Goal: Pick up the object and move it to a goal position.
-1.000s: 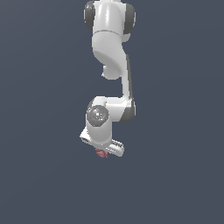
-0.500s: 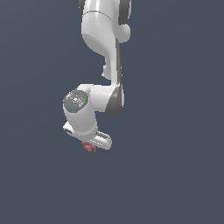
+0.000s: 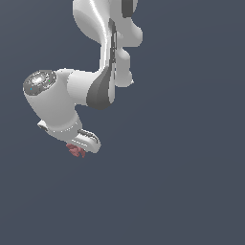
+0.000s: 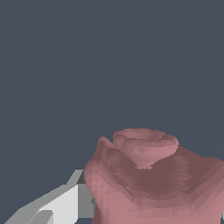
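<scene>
Carrying: arm (image 3: 95,86) hung at frame's left-centre.
Fingers (image 4: 61,205): closed around the pink lump (image 3: 75,150), lower left.
Advice: grip should stay firm, motion slow toward goal.

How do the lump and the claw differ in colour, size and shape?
The lump is dull pinkish red; the claw is white. In the exterior view the lump is much smaller than the claw. The lump is knobbly and irregular; the claw has smooth, flat faces. They are together: the lump sits right under the claw.
</scene>
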Controlling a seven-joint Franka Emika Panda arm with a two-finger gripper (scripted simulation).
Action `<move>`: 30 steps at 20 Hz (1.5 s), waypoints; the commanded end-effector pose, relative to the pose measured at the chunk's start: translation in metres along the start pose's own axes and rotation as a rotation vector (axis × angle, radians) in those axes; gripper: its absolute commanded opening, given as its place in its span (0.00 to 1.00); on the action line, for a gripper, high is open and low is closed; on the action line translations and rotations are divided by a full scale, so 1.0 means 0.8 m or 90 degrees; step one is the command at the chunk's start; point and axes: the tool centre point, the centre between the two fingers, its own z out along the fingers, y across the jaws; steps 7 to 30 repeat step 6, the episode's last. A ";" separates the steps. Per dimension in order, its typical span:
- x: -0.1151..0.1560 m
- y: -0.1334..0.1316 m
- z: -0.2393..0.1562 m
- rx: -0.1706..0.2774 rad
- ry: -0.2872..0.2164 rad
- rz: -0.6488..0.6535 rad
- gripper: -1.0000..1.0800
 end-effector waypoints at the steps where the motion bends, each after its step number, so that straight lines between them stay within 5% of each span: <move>1: 0.003 0.012 -0.013 0.000 -0.001 -0.001 0.00; 30: 0.006 0.019 -0.020 0.000 -0.001 -0.001 0.00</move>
